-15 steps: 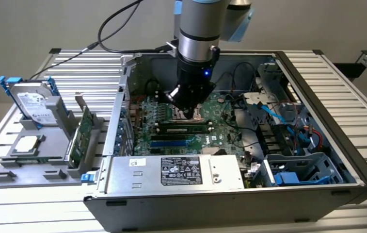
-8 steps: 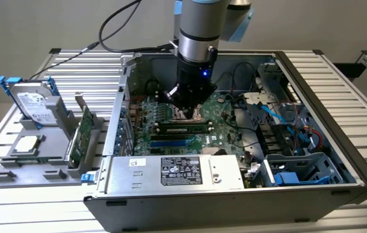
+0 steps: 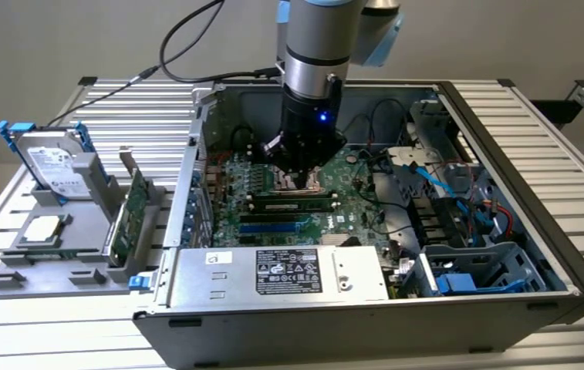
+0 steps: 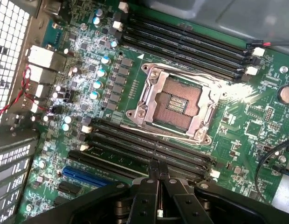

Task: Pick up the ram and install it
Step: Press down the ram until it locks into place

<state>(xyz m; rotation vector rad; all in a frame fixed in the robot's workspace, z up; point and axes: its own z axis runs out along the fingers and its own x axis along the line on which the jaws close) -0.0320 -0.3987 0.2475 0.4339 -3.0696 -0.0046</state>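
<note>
Tool (image 4: 158,175) pinched narrow, holding nothing, low over the motherboard (image 4: 256,116) beside the processor socket (image 4: 175,100); ram (image 3: 294,205) seated in slot there.

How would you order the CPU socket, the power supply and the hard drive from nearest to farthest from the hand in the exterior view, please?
1. CPU socket, directly under the hand.
2. Power supply, along the case's front edge.
3. Hard drive, outside the case at the exterior view's left.
</note>
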